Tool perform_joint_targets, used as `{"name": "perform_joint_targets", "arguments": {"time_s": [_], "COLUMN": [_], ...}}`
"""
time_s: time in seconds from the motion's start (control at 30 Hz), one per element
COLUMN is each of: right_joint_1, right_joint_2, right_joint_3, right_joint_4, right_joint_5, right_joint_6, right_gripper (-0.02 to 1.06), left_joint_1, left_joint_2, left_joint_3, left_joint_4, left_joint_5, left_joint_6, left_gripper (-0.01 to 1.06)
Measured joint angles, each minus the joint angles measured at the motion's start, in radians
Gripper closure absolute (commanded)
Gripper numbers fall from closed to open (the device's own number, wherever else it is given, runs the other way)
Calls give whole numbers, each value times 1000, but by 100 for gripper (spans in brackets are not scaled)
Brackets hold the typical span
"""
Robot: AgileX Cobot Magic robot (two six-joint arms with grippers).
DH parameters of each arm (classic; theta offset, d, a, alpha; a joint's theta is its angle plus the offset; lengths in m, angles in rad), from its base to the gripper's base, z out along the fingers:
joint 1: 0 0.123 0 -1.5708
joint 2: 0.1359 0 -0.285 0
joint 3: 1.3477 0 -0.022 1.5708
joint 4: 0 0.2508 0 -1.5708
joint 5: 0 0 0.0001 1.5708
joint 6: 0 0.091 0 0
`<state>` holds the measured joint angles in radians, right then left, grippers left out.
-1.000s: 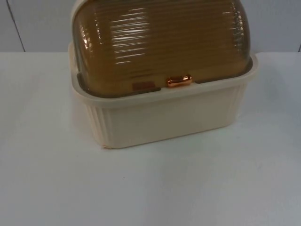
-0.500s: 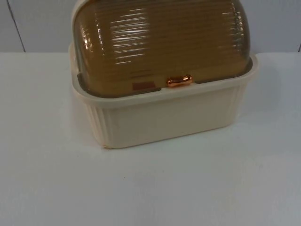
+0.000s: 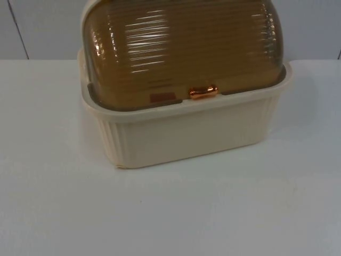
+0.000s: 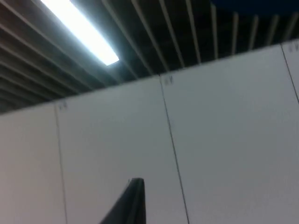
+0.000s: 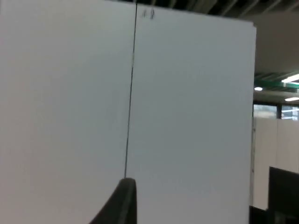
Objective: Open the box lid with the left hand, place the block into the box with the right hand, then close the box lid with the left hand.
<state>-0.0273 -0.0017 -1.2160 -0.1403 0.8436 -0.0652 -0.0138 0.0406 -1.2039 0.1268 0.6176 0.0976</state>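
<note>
Ahead of both raised end effectors, left end effector (image 4: 133, 205) and right end effector (image 5: 121, 203), you see wall; their grip you cannot tell. Your box (image 3: 186, 133) sits on the counter (image 3: 170, 213), lid (image 3: 181, 48) down.

Light: bright, even, from overhead; a ceiling strip lamp (image 4: 81, 30) glows (left wrist view).
Glare: white streaks on the ribbed lid (image 3: 181, 48).
Shadow: faint, under the box (image 3: 186, 133).
Focus: soft throughout.
</note>
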Motion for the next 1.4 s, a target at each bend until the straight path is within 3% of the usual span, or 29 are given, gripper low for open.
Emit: {"name": "perform_joint_targets", "arguments": {"time_s": [0.1,0.17,0.27,0.67,1.0,1.2,1.4], "right_joint_1": [-5,-5,-5,27,30,30,30], "right_joint_2": [-2,-2,-2,0,0,0,0], "right_joint_3": [0,0,18,94,102,191,325], "right_joint_4": [58,140,178,172,175,174,172], "right_joint_5": [8,23,50,123,110,105,129], "right_joint_6": [-30,-81,-138,-125,-111,-107,-37], "right_gripper": [0,0,0,0,0,0,0], "left_joint_1": [28,44,51,38,38,38,38], "left_joint_2": [-8,-8,-9,-41,-41,-41,-41], "left_joint_3": [-16,-19,0,95,100,137,241], "left_joint_4": [-47,-127,-215,-224,-235,-235,-235], "left_joint_5": [0,10,59,145,96,97,180], "left_joint_6": [24,95,215,199,194,191,189], "left_gripper": [0,0,0,0,0,0,0]}}
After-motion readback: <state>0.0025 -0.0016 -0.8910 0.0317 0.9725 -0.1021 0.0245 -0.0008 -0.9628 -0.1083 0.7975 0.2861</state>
